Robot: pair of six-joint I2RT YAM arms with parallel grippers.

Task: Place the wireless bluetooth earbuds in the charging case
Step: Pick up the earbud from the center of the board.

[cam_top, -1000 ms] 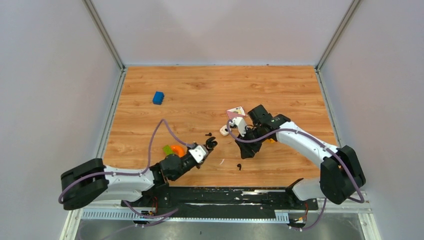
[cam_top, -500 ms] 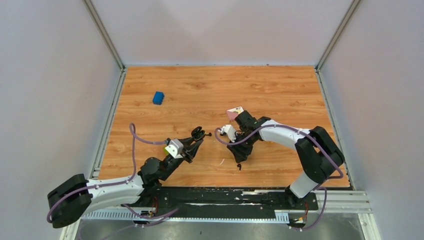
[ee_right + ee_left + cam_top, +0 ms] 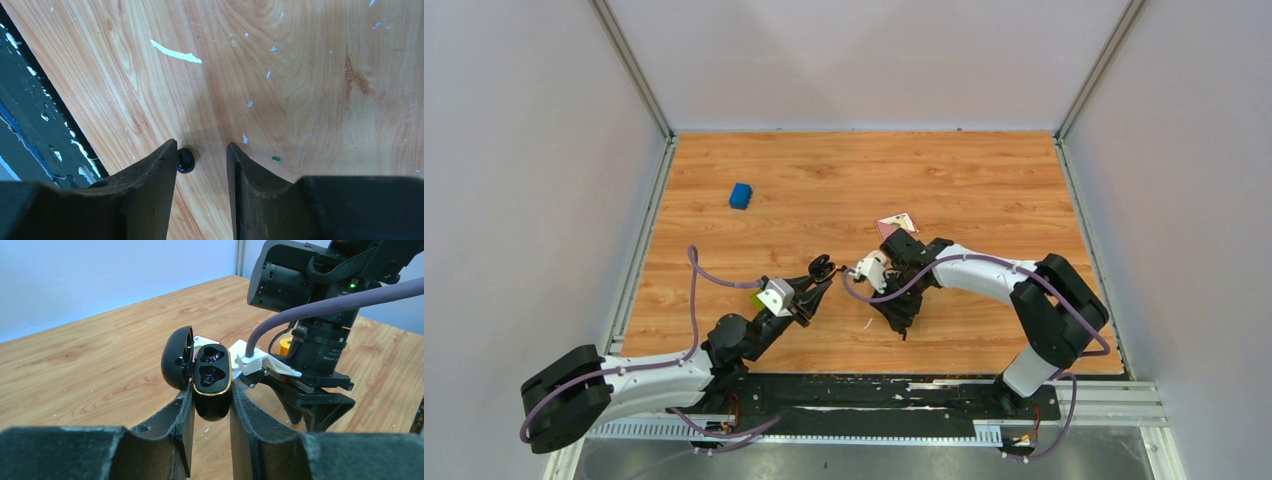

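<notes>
Right gripper (image 3: 201,150): points straight down at the bench (image 3: 300,75), tips low over the wood. Jaws partly apart and holding nothing. One black earbud (image 3: 185,160) lies on the bench in the gap between the fingers. It is partly hidden by the finger nearer the bench's black front edge and is clear of the other finger.

Left gripper (image 3: 211,400): closed on the lower body of the charging case (image 3: 212,385), one finger on each side. The case is black and glossy, held off the bench and roughly upright, with its lid (image 3: 176,357) swung open to one side. A gold rim (image 3: 212,391) runs around the two wells, which face the wrist camera. I cannot tell whether a bud sits in either well.

Relation: from above, the case is held just beside my right wrist, with the earbud near it on the bench.

Writing: white print on my right wrist housing (image 3: 322,347) is too small to read.

Also on the bench: a blue block (image 3: 741,195), well apart at the far left.
</notes>
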